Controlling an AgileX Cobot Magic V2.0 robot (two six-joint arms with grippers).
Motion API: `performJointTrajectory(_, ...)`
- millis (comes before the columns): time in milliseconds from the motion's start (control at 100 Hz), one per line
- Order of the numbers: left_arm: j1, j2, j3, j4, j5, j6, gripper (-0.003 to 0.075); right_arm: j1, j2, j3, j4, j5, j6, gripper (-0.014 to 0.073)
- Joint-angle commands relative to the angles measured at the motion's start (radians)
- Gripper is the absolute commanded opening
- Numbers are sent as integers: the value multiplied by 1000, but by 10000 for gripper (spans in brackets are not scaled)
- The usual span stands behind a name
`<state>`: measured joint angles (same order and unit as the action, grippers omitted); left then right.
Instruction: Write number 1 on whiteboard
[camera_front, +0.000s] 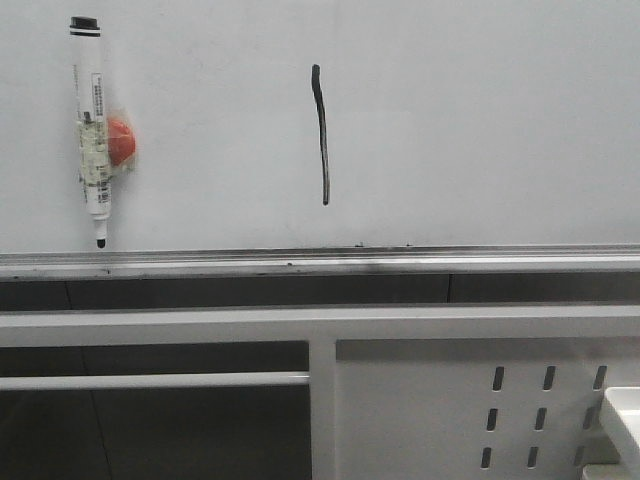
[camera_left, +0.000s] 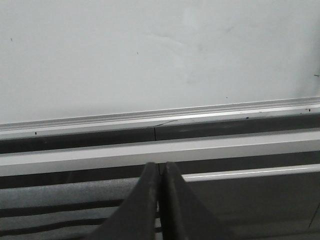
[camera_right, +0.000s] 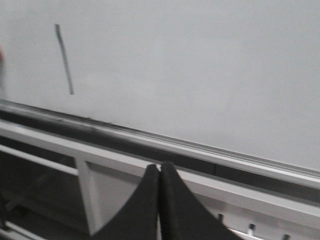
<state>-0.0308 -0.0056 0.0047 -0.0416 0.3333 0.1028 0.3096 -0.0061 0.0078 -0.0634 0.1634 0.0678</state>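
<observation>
Right wrist view: number 1 (camera_right: 64, 59) beyond pincer (camera_right: 159, 172).

Only the fingertips are showing. The left gripper (camera_left: 159, 200) is showing two matte black fingers (camera_left: 142, 210), wedge-shaped, flaring wide toward 6 o'clock and narrowing toward 12. The right gripper (camera_right: 159, 200) is showing the same black tapered pair, smooth and unmarked.

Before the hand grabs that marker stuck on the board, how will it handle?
The marker is a slim, stiff tube, probably light. It hangs upright on the whiteboard by a red holder taped to it, so expect some resistance on pulling. Being round, it would likely roll if laid down.
</observation>
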Motion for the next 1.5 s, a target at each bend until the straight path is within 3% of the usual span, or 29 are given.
performJointTrajectory(0,2,-23,34,-11,-60,1,-20,-101,-26,14,-15,-65,1,-59)
performJointTrajectory(210,2,-23,34,-11,-60,1,-20,-375,-26,14,-15,26,-11,-59)
performJointTrajectory(370,2,-23,34,-11,-60,1,-20,-459,-26,14,-15,150,-60,-59)
performJointTrajectory(1490,2,-23,34,-11,-53,1,-20,-464,-26,14,11,150,-60,-59)
